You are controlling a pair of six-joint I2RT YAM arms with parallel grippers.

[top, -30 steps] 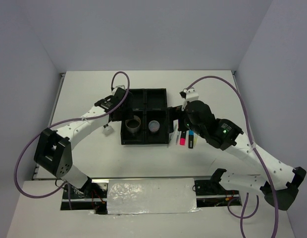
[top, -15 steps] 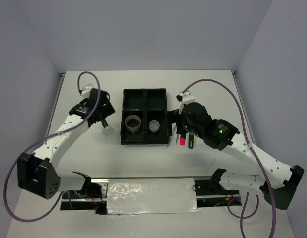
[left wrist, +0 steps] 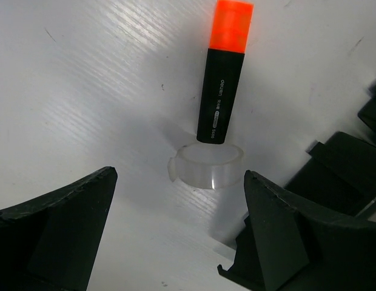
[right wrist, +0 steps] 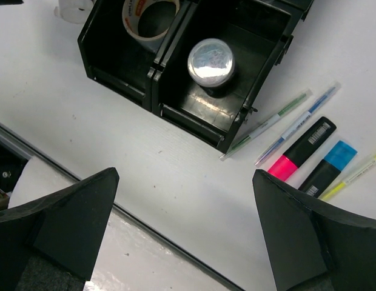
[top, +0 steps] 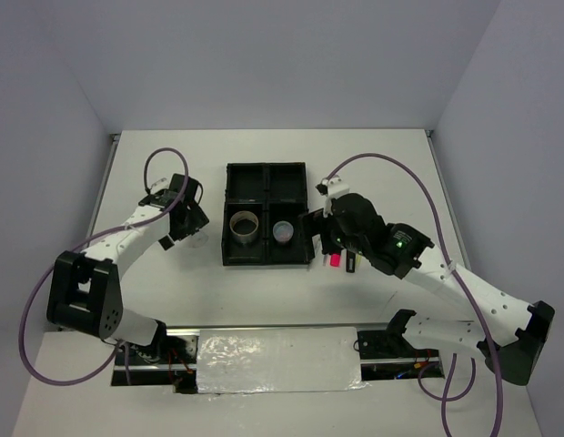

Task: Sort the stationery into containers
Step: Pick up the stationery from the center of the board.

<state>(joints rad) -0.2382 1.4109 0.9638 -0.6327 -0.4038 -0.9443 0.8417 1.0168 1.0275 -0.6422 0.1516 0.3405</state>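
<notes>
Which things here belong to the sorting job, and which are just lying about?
Job: black tray, tape ring, silver-topped cylinder, orange-capped highlighter, clear tub, two thin pens, pink highlighter, blue highlighter, yellow pen.
Lying about: purple cables, foil-covered strip.

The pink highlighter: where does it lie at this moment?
In the right wrist view, the pink highlighter lies on the table right of the black tray, between a silver pen and the blue highlighter.

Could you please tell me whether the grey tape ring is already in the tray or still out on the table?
In: the grey tape ring sits inside the black tray, in its near-left compartment.
</notes>
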